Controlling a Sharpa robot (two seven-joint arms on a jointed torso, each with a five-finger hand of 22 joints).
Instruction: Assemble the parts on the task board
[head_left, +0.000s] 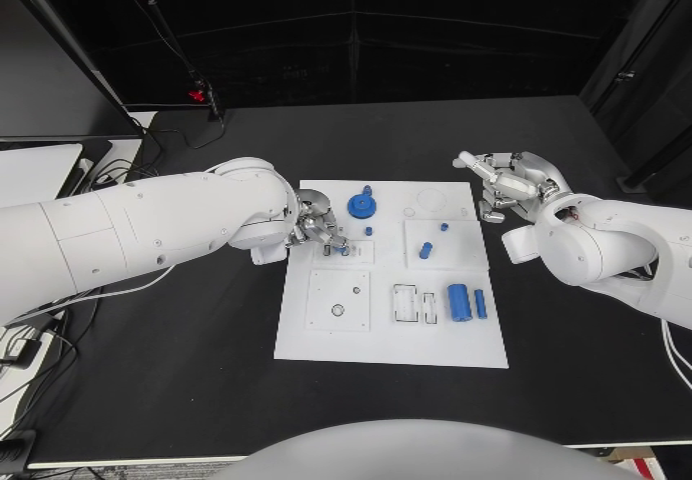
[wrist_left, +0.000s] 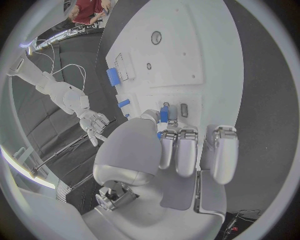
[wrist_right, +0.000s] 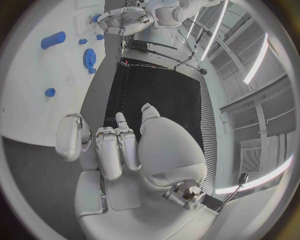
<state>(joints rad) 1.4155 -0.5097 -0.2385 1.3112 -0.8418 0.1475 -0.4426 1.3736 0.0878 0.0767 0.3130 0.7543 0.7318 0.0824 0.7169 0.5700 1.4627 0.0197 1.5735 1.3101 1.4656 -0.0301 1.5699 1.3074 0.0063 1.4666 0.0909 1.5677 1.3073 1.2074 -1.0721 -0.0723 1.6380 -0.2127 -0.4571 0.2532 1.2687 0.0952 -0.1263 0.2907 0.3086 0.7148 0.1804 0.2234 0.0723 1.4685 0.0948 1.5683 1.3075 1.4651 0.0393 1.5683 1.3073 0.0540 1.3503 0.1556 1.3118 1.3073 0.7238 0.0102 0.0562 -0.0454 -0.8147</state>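
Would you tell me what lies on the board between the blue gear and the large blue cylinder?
In the head view, a small blue peg stands between the blue gear and the large blue cylinder, on the task board.

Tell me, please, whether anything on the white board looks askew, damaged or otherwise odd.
Nothing stands out. The task board lies flat and square on the table, and the blue parts, such as the gear and the cylinder, look intact. The left hand pinches a small blue part over the board; the right hand holds nothing.
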